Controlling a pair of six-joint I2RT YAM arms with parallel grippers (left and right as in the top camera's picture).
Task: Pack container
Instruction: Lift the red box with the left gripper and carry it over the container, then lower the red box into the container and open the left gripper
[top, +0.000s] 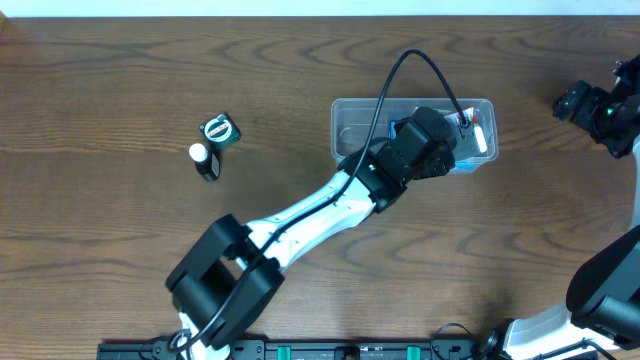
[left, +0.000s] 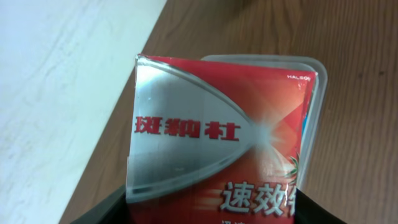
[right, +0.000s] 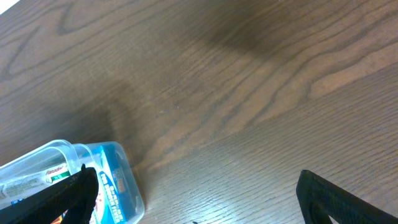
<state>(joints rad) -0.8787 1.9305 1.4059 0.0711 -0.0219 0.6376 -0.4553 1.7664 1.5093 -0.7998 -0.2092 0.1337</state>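
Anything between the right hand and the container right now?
No. In the right wrist view, only bare wood separates the open right hand from the container. Overhead shows the same bare stretch of wooden table.

The dark, wood-grained tabletop (top: 120, 250) carries the clear container (top: 348, 120) near its far edge, right of the middle. Left of the middle lies a small dark bottle (top: 206, 163) with a white cap. Just beside it, toward the far edge, lies a dark square packet (top: 220, 130).
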